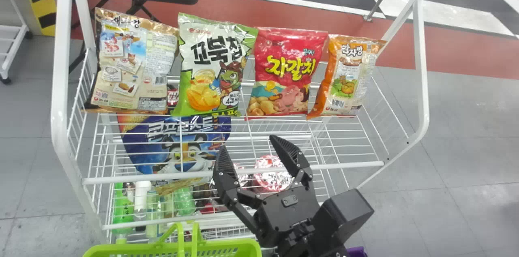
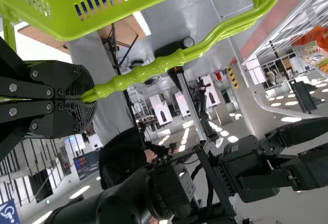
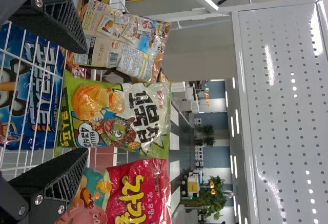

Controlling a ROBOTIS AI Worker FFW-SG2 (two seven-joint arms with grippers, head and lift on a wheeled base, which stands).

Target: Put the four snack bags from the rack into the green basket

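Basket (image 1: 227,243) at the left, green, its handle (image 2: 143,73) pinched between the left gripper's (image 2: 84,98) closed fingers. Above it, on the white rack (image 1: 344,165), the row begins with the beige bag (image 1: 129,66), then the green bag (image 1: 213,70). Just right of that, lower and nearer, the right gripper (image 1: 247,142) points up at the row, its two fingers spread wide, nothing between them and neither touching a bag. Past it lean the red bag (image 1: 286,74) and, at the far right, the orange bag (image 1: 348,78). With all four on the rack, I'd call this the lining-up for a first pick. The right wrist view has the green bag ahead of that gap, so it seems the likely choice: go forward, straddle its sides, close gently, then lift clear of the wires.
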